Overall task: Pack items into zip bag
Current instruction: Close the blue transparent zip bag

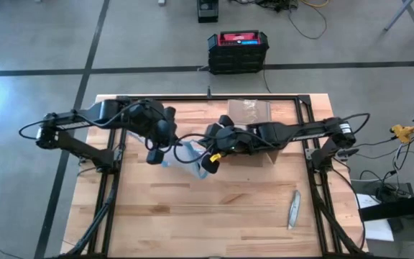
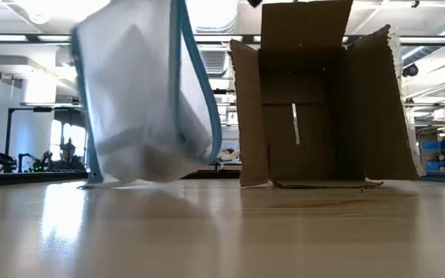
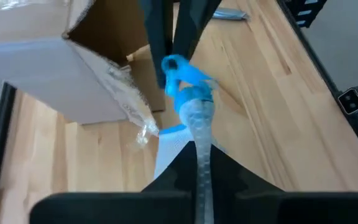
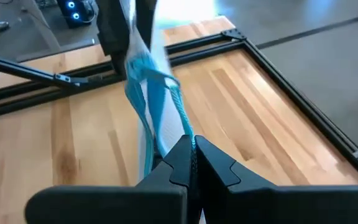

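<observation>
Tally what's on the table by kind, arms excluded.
Zip bag, held up between the left gripper and the right gripper: 1
Cardboard box: 1
Grey stick-like tool: 1
Total: 3

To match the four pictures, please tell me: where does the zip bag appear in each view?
High view: the zip bag hangs at the table's middle, between both arms.
Low view: left of centre, lifted, beside the cardboard box.
Left wrist view: centre, running up from the near jaws.
Right wrist view: centre-left, blue strip twisted.
Shared landmark: the cardboard box, seen in high, low and left wrist views.
</observation>
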Available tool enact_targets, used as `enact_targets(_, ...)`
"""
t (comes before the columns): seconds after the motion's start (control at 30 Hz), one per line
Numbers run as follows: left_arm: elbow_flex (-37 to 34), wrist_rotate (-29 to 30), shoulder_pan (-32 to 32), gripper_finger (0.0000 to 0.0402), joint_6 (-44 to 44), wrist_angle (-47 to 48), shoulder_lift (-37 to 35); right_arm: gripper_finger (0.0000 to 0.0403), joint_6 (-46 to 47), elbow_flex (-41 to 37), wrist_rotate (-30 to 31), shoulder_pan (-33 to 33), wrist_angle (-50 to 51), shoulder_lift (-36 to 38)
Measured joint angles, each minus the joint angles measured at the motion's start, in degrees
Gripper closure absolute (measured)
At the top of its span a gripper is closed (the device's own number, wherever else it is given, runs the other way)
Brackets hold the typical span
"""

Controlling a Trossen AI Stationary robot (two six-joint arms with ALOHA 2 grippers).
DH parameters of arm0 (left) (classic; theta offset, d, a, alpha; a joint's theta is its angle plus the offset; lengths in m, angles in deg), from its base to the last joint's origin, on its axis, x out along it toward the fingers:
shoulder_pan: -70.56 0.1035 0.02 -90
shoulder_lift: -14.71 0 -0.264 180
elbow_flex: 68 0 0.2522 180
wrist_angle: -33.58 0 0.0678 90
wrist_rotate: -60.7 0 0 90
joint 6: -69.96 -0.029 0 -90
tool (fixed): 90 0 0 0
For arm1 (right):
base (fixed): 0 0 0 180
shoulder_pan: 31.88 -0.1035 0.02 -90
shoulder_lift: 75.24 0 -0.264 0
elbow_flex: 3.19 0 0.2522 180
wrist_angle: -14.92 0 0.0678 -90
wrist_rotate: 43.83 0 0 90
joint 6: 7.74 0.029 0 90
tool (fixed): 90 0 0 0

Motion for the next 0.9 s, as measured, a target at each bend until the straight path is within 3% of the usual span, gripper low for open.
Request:
enact_targets(0.3,0.1,1.9,0.0,0.0401,2.5,2.6,-3.5,0.0403,1.4,0.0,2.4,-2.3,-0.3,0.0)
enact_targets(0.73,0.1,2.8,0.0,0.0401,5.5,2.7,-6.1,0.0403,3.5,-0.1,2.6,-2.8,-7.2,-9.8)
enact_targets(0.9,0.0,2.3,0.0,0.0401,6.1,4.6,-6.2,0.0403,3.5,-0.1,4.1,-3.0,-6.8,-10.3)
